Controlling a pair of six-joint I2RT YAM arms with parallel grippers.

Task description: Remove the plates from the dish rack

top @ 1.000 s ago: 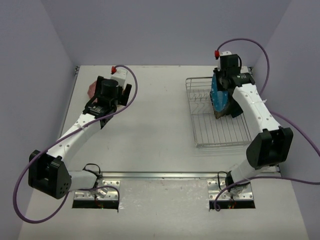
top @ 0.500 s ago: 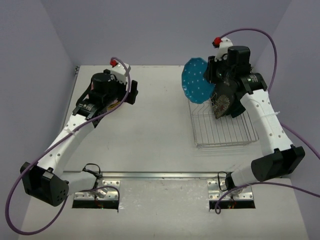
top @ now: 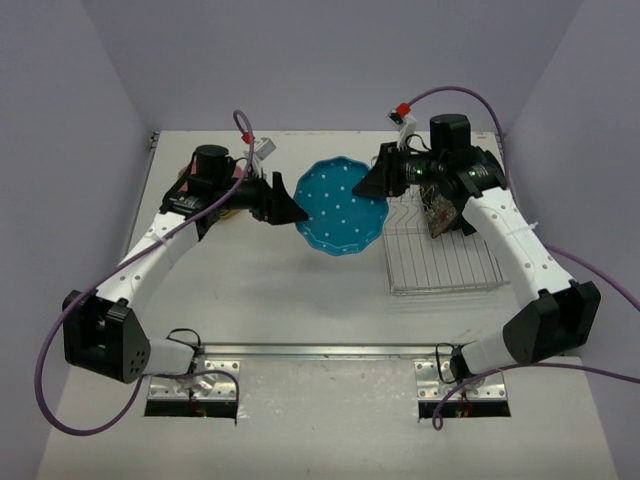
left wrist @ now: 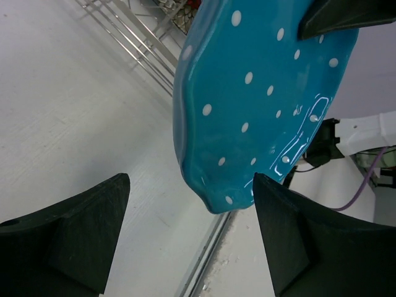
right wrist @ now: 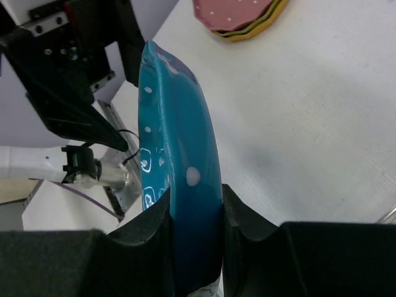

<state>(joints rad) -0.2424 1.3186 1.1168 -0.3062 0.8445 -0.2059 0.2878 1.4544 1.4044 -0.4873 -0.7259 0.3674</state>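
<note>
Starting overhead: right gripper is clamped on the right rim of the blue plate. The plate hangs above the table between the two arms, just left of the rack, with its dotted face toward the camera. Left gripper sits at the plate's left rim; contact can't be judged from here. A dark patterned plate stands in the rack, partly hidden by the right arm. Left wrist view: fingers are apart, and the plate's lower rim sits in the gap ahead of them with no contact visible. The plate's top is cut off by the frame, rack wires are clipped at the upper edge, and the other arm's fingertip pokes in at the top right corner. Right wrist view: plate is edge-on, pinched between the two pads, its lower part buried in the jaws. A stack of plates lies on the table at the top edge, pink on top with a yellow rim below. It is cropped, so the count is unclear.
</note>
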